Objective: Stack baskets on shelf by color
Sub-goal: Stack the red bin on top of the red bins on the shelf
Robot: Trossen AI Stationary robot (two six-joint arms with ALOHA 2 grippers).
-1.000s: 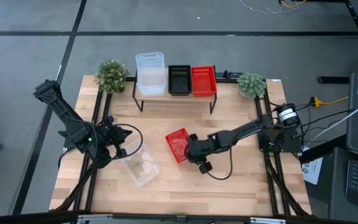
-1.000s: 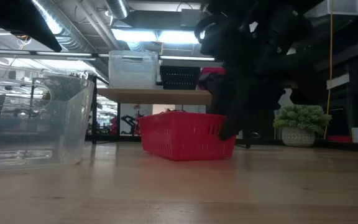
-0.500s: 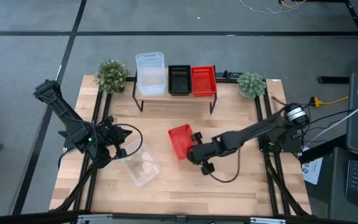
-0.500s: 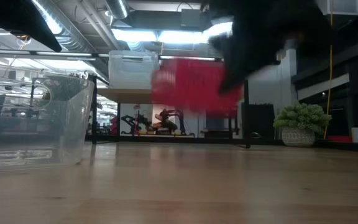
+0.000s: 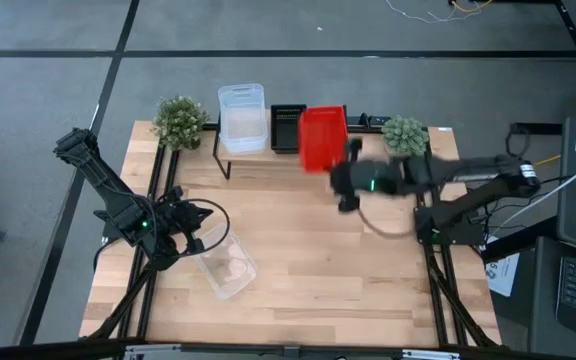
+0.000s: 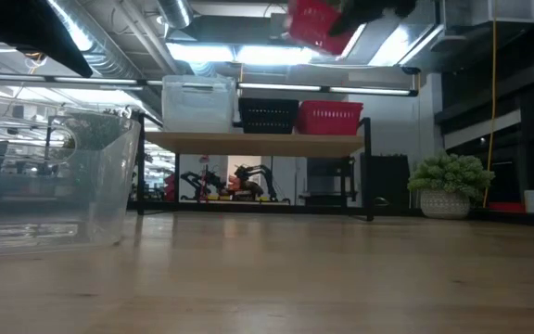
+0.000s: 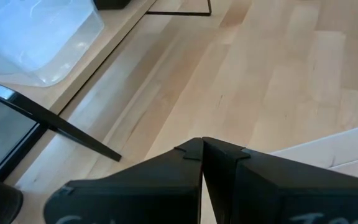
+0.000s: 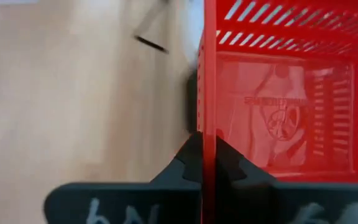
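Right gripper (image 5: 340, 178) clamped on near wall of red basket (image 5: 321, 140) — basket held high above shelf (image 6: 248, 140), ahead of fingers, opening toward camera overhead, long axis front-to-back. Left gripper (image 7: 202, 154) closed, at clear basket (image 5: 223, 262).

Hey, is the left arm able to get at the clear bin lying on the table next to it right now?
Probably yes. The left gripper hangs shut right beside the clear bin, with bare table around and nothing between. The right gripper is away by the shelf, shut on a red basket.
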